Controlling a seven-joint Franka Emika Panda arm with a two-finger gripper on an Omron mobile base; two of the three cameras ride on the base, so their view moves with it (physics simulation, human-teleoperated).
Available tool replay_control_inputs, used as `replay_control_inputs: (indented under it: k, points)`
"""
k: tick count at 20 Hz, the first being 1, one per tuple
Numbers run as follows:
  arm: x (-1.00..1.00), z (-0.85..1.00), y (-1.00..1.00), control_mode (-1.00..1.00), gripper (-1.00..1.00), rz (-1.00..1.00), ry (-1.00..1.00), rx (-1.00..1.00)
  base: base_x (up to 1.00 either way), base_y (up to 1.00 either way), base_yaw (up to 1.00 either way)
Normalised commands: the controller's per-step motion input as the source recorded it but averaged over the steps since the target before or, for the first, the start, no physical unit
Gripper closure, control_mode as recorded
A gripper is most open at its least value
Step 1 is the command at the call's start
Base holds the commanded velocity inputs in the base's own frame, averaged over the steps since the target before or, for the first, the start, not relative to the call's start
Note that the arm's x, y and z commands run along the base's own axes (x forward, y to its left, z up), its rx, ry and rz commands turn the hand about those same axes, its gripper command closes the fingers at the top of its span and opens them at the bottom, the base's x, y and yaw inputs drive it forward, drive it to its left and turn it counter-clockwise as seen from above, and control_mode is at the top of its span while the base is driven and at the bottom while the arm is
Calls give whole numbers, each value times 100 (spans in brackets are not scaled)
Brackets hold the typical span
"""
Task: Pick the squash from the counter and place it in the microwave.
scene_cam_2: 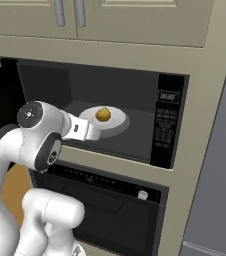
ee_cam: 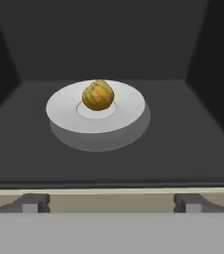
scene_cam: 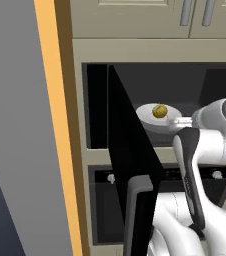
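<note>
Squash resting at centre of white plate, upright, ribbed yellow-olive skin facing hand camera. Also seen on plate in left base view and right base view. Plate lying flat on floor of microwave cavity, roughly mid-floor, clear of side and back walls.

Relative to plate: dark cavity walls to both sides and behind; keypad panel with small display to the right in right base view; black door swung fully open to the left in left base view, grey handle at its near edge. Beige cabinet frame around cavity. Oven with control strip directly below plate level; cabinet doors with grey pulls above.

Gripper in front of plate, at cavity sill, apart from squash and plate. Fingertips set wide apart, nothing between them. Wrist and white hand body pointing toward plate from the near side, just outside cavity mouth.
</note>
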Motion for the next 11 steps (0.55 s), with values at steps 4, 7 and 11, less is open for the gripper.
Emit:
replay_control_inputs:
  k: [4, 7, 11]
  points:
    - [-100, 0, 11, -100, -100, 0, 15, 0, 0, 0, 0]
    - [-100, -13, 28, -100, -100, 0, 1, 0, 0, 0, 0]
    - [-100, -24, 41, -100, -100, 0, -1, 0, 0, 0, 0]
